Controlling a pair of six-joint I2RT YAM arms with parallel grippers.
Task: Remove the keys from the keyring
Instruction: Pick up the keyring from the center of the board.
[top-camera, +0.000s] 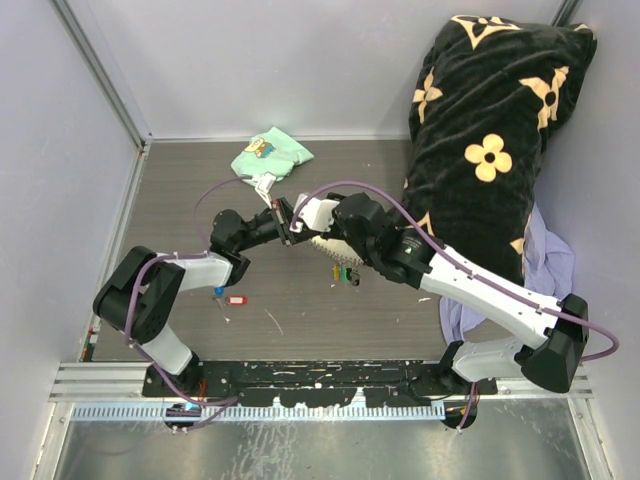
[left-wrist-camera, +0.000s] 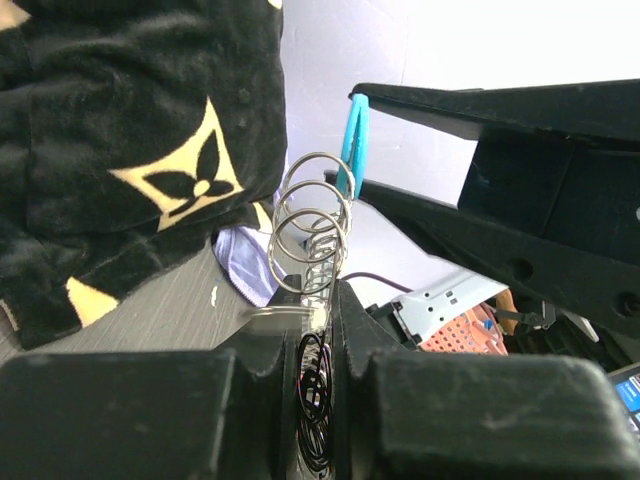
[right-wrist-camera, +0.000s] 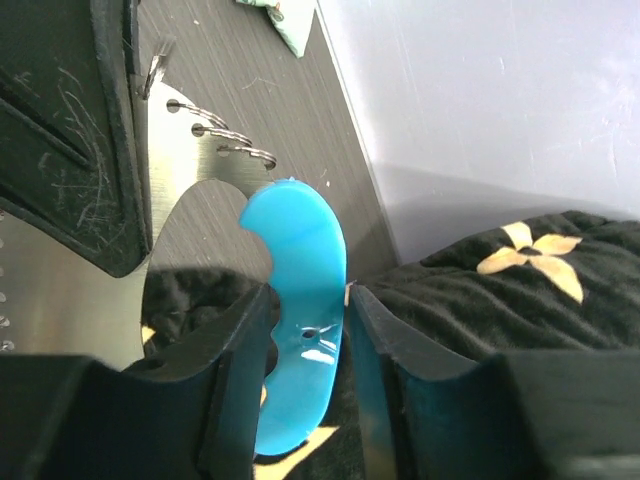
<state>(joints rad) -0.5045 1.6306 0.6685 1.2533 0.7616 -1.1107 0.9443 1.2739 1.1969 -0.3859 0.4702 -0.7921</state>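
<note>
Both grippers meet above the table's middle, with the keyring between them. My left gripper (top-camera: 284, 222) (left-wrist-camera: 325, 300) is shut on its thin metal plate, with silvery ring coils (left-wrist-camera: 312, 228) standing just above the fingertips. My right gripper (top-camera: 303, 215) (right-wrist-camera: 310, 300) is opening around the sky-blue fob (right-wrist-camera: 298, 290), which also shows edge-on in the left wrist view (left-wrist-camera: 354, 140). The plate with its rings (right-wrist-camera: 195, 165) shows beside the fob. Loose keys lie on the table: a blue-tagged one (top-camera: 218, 292), a red-tagged one (top-camera: 236, 299), and green and yellowish ones (top-camera: 346, 274).
A mint-green cloth (top-camera: 270, 153) lies at the back of the table. A large black pillow with yellow flowers (top-camera: 490, 150) fills the right side, with a lavender cloth (top-camera: 552, 262) below it. White walls close in the left and back.
</note>
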